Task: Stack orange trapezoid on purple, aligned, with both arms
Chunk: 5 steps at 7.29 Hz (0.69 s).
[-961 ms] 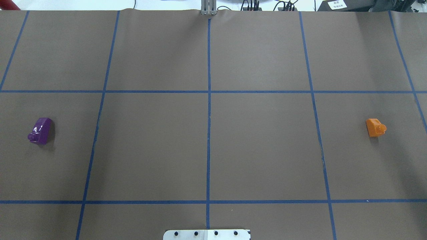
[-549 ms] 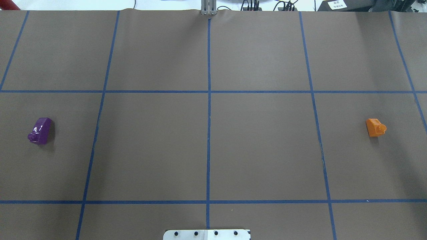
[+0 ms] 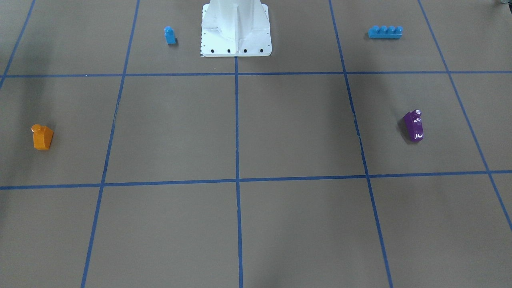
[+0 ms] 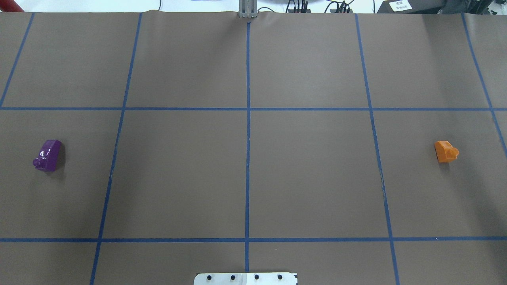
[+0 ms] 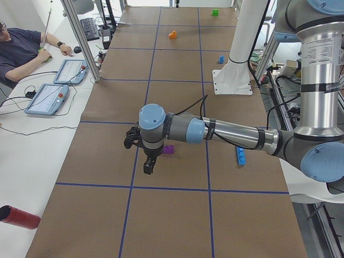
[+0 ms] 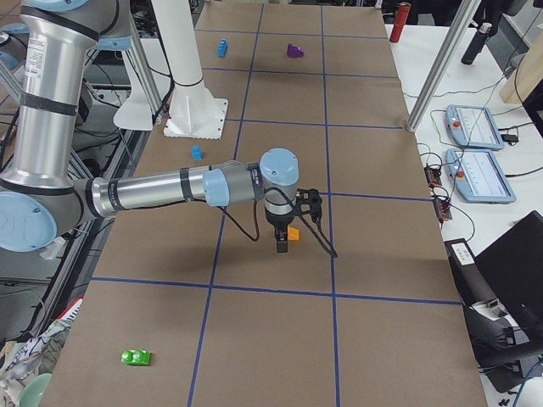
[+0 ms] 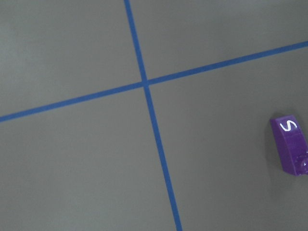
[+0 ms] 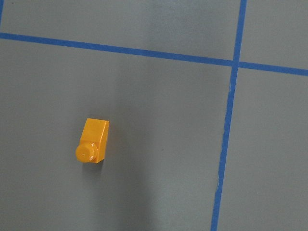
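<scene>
While you watch from the table's left end, left gripper (image 5: 148, 167): hangs above the brown paper (image 5: 177, 64), pointing down, just beside the purple (image 5: 169, 150); from this side view you cannot tell whether it is spread or pressed together
right gripper (image 6: 282, 248): shows clearly only from the table's right end, pointing down over the paper next to the orange trapezoid (image 6: 293, 232); you cannot tell how its jaws stand either
purple: lies on the paper on the robot's left side, apart from the gripper; your left wrist camera catches it at that view's right edge
orange trapezoid: lies on the robot's right side, well apart from the purple; its round stud shows in the right wrist view
small blue block (image 3: 170, 35): near the white pedestal (image 3: 236, 28), on the robot's right of it
long blue brick (image 3: 385, 32): on the robot's left of the pedestal
green block (image 6: 136, 358): at the near end of the right-side view, well apart from the orange trapezoid
</scene>
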Available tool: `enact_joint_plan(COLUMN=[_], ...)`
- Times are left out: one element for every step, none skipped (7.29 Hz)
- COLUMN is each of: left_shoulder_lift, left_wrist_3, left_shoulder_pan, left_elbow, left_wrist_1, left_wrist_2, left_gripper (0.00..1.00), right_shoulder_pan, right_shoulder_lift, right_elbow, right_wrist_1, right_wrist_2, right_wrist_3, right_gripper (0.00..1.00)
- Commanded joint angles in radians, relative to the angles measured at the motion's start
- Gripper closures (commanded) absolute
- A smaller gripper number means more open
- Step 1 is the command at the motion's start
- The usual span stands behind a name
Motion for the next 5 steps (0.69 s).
enact_joint_plan(left_shoulder_lift=[-0.016, -0.016, -0.017, -0.020, -0.020], left_wrist_3=[-0.167, -0.179, -0.267, -0.455, -0.645], left_shoulder_pan=[0.088, 0.178, 0.253, 0.311, 0.391], left_elbow=[0.037, 0.051, 0.080, 0.080, 0.086], left_wrist_1=[-0.147, -0.225, -0.244, -0.294, -0.395], left_wrist_2=[0.001, 0.000, 0.001, 0.010, 0.047], left_gripper=[0.00, 0.00, 0.00, 0.00, 0.00], right_shoulder_pan=[-0.015, -0.018, -0.018, -0.020, -0.020], right_shoulder_lift=[0.002, 0.002, 0.002, 0.002, 0.002], right_elbow=[0.001, 0.001, 0.001, 0.001, 0.003], right_wrist_1=[0.001, 0.001, 0.001, 0.001, 0.001], right_wrist_2=[0.001, 0.001, 0.001, 0.001, 0.001], right_wrist_3=[0.004, 0.004, 0.004, 0.004, 0.004], right_gripper=[0.00, 0.00, 0.00, 0.00, 0.00])
